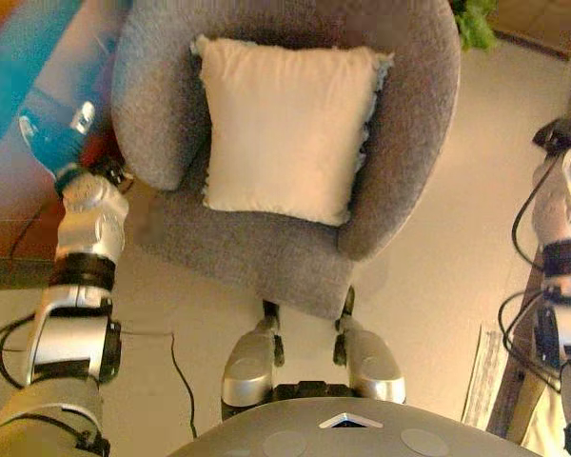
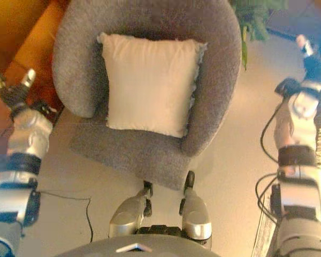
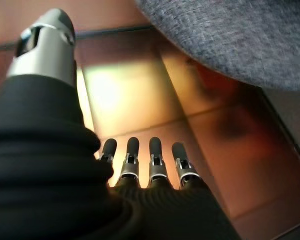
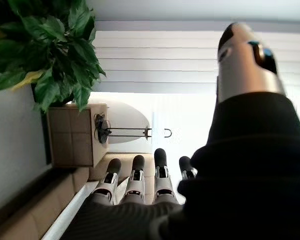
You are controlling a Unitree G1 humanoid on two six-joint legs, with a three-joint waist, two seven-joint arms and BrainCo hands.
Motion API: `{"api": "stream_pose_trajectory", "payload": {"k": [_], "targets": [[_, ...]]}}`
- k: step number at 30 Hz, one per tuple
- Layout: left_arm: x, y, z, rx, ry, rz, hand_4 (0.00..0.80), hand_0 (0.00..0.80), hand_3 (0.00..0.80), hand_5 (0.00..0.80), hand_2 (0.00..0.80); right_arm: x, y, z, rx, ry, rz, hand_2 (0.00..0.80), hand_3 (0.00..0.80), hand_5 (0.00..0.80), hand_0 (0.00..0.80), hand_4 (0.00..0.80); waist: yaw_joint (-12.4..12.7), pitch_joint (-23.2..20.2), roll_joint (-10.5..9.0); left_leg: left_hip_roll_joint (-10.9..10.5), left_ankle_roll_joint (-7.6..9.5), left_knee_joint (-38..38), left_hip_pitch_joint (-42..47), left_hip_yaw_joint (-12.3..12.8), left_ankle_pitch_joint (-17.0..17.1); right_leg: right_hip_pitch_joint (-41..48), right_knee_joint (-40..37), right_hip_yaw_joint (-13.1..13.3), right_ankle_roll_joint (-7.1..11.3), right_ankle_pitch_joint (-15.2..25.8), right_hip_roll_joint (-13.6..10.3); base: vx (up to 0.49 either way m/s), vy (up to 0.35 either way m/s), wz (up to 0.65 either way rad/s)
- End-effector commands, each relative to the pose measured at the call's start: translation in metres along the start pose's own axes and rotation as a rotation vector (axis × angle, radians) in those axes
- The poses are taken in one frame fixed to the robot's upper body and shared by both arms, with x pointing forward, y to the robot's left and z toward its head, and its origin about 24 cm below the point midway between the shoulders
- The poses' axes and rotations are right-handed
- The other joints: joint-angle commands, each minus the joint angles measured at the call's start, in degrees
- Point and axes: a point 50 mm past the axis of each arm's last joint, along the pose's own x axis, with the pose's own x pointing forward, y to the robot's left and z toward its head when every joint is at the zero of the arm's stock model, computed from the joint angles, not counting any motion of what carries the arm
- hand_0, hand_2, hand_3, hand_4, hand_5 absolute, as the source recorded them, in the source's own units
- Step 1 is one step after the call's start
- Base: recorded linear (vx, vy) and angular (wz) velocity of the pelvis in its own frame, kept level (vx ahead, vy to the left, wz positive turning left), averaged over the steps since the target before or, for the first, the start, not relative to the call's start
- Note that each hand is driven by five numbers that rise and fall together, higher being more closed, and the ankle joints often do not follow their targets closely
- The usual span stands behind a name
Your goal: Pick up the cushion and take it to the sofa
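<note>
A cream square cushion (image 1: 285, 129) lies on the seat of a grey armchair (image 1: 266, 252) straight in front of me, leaning toward the backrest. My left hand (image 2: 13, 93) hangs beside the chair's left arm, apart from it; its own wrist view shows its fingers (image 3: 140, 160) straight, with nothing in them, and the chair's grey edge (image 3: 230, 35) above. Well clear of the chair's right arm, my right hand (image 2: 313, 59) is held out with its fingers (image 4: 135, 177) straight and empty. Neither hand touches the cushion.
A leafy green plant (image 2: 254, 21) stands behind the chair's right side, in a wooden planter box (image 4: 72, 135). An orange-brown tiled surface (image 2: 21, 32) runs along the left. Pale floor (image 2: 230, 160) lies right of the chair.
</note>
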Motion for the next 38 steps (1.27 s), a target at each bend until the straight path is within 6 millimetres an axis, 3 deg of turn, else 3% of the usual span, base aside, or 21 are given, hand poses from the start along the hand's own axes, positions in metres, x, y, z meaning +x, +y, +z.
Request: {"api": "stream_pose_trajectory", "payload": {"k": [1, 4, 6, 7, 11, 13, 14, 15, 17, 19, 21, 25, 32, 38], "targets": [[-0.031, 0.031, -0.059, 0.108, 0.098, -0.015, 0.0, 0.0, 0.0, 0.0, 0.0, -0.04, -0.047, -0.042, -0.106, 0.108, -0.074, 0.0, 0.0, 0.0, 0.0, 0.0, 0.77, -8.09, -1.72, 0.59, -2.61, 0.6, 2.99, -0.83, -3.73, 2.53, 1.46, -0.83, 4.47, -2.31, -4.18, 0.124, -0.038, 0.03], [-0.067, 0.064, -0.115, 0.177, 0.331, -0.014, 0.0, 0.0, 0.0, 0.0, 0.0, -0.081, -0.087, -0.09, -0.122, 0.357, -0.209, 0.0, 0.0, 0.0, 0.0, 0.0, 0.62, -9.53, -2.13, 0.86, -2.08, 0.63, 5.13, -0.48, -3.95, 4.89, 1.36, -0.58, 4.25, -2.55, -3.67, 0.105, -0.041, -0.01], [-0.085, 0.083, -0.139, 0.225, 0.473, -0.021, 0.0, 0.0, 0.0, 0.0, 0.0, -0.108, -0.103, -0.113, -0.175, 0.473, -0.243, 0.0, 0.0, 0.0, 0.0, 0.0, 0.63, -10.14, -2.5, 0.97, -1.91, 0.56, 6.34, -0.18, -4.21, 6.11, 1.19, -0.49, 4.14, -2.63, -3.39, 0.088, -0.058, -0.02], [-0.105, 0.096, -0.161, 0.281, 0.602, -0.035, 0.0, 0.0, 0.0, 0.0, 0.0, -0.131, -0.114, -0.133, -0.245, 0.592, -0.285, 0.0, 0.0, 0.0, 0.0, 0.0, 0.77, -10.49, -2.75, 0.95, -1.73, 0.43, 7.18, -0.05, -4.23, 6.98, 1.08, -0.34, 4.04, -2.54, -3.21, 0.085, -0.062, -0.01], [-0.156, 0.14, -0.206, 0.376, 0.939, 0.095, 0.0, 0.0, 0.0, 0.0, 0.0, -0.206, -0.15, -0.184, -0.442, 1.0, -0.374, 0.0, 0.0, 0.0, 0.0, 0.0, 1.29, -11.55, -3.47, 1.03, -1.45, 0.08, 9.33, 0.29, -4.66, 9.15, 0.86, 0.0, 3.91, -2.76, -2.85, 0.087, -0.058, -0.01], [-0.179, 0.158, -0.22, 0.493, 1.04, 0.118, 0.0, 0.0, 0.0, 0.0, 0.0, -0.251, -0.167, -0.2, -0.535, 1.221, -0.385, 0.0, 0.0, 0.0, 0.0, 0.0, 1.58, -12.02, -3.79, 1.09, -1.32, 0.08, 10.05, 0.28, -4.85, 9.97, 0.82, 0.29, 3.83, -2.95, -2.63, 0.075, -0.052, -0.01], [-0.187, 0.162, -0.224, 0.515, 1.086, 0.116, 0.0, 0.0, 0.0, 0.0, 0.0, -0.263, -0.17, -0.203, -0.552, 1.282, -0.376, 0.0, 0.0, 0.0, 0.0, 0.0, 1.7, -12.05, -3.86, 1.11, -1.26, 0.08, 10.27, 0.31, -4.95, 10.21, 0.79, 0.34, 3.79, -3.01, -2.59, 0.06, -0.054, -0.02], [-0.209, 0.169, -0.233, 0.543, 1.188, 0.13, 0.0, 0.0, 0.0, 0.0, 0.0, -0.291, -0.174, -0.207, -0.588, 1.403, -0.362, 0.0, 0.0, 0.0, 0.0, 0.0, 1.9, -12.34, -3.98, 1.13, -1.11, 0.08, 10.53, 0.21, -5.1, 10.53, 0.72, 0.45, 3.75, -3.08, -2.51, 0.046, -0.038, -0.04], [-0.237, 0.18, -0.241, 0.556, 1.328, 0.161, 0.0, 0.0, 0.0, 0.0, 0.0, -0.323, -0.173, -0.211, -0.626, 1.552, -0.312, 0.0, 0.0, 0.0, 0.0, 0.0, 1.72, -12.63, -4.03, 1.13, -0.87, 0.08, 10.99, 0.24, -5.37, 10.97, 0.7, 0.85, 3.64, -3.2, -2.43, 0.057, -0.016, -0.03], [-0.248, 0.182, -0.242, 0.624, 1.39, 0.164, 0.0, 0.0, 0.0, 0.0, 0.0, -0.346, -0.165, -0.213, -0.643, 1.679, -0.226, 0.0, 0.0, 0.0, 0.0, 0.0, 1.28, -12.96, -4.14, 1.2, -0.76, 0.08, 11.58, 0.55, -5.81, 11.44, 0.73, 1.26, 3.47, -3.43, -2.44, 0.069, 0.011, -0.11], [-0.255, 0.178, -0.244, 0.672, 1.445, 0.127, 0.0, 0.0, 0.0, 0.0, 0.0, -0.359, -0.156, -0.215, -0.673, 1.762, -0.083, 0.0, 0.0, 0.0, 0.0, 0.0, 0.85, -13.23, -4.21, 1.25, -0.78, 0.08, 11.94, 0.74, -6.11, 11.72, 0.74, 1.57, 3.34, -3.65, -2.46, 0.042, 0.017, -0.2], [-0.268, 0.163, -0.249, 0.703, 1.566, -0.076, 0.0, 0.0, 0.0, 0.0, 0.0, -0.364, -0.14, -0.22, -0.749, 1.767, 0.21, 0.0, 0.0, 0.0, 0.0, 0.0, 0.54, -13.21, -4.33, 1.3, -0.74, 0.08, 12.15, 0.69, -6.5, 11.7, 1.02, 1.62, 3.33, -4.04, -2.64, -0.02, 0.011, -0.05], [-0.262, 0.158, -0.248, 0.77, 1.568, -0.154, 0.0, 0.0, 0.0, 0.0, 0.0, -0.354, -0.144, -0.22, -0.807, 1.75, 0.288, 0.0, 0.0, 0.0, 0.0, 0.0, 0.51, -12.89, -4.52, 1.41, -0.47, 0.08, 12.43, 0.79, -6.85, 11.77, 1.12, 1.75, 3.42, -4.32, -2.44, -0.02, 0.002, -0.01], [-0.256, 0.151, -0.248, 0.761, 1.548, -0.177, 0.0, 0.0, 0.0, 0.0, 0.0, -0.356, -0.14, -0.221, -0.818, 1.744, 0.326, 0.0, 0.0, 0.0, 0.0, 0.0, 0.51, -12.35, -4.54, 1.64, -0.39, 0.11, 12.01, 0.79, -6.66, 11.18, 1.38, 2.02, 3.48, -4.24, -2.37, -0.021, -0.001, -0.01]]}}
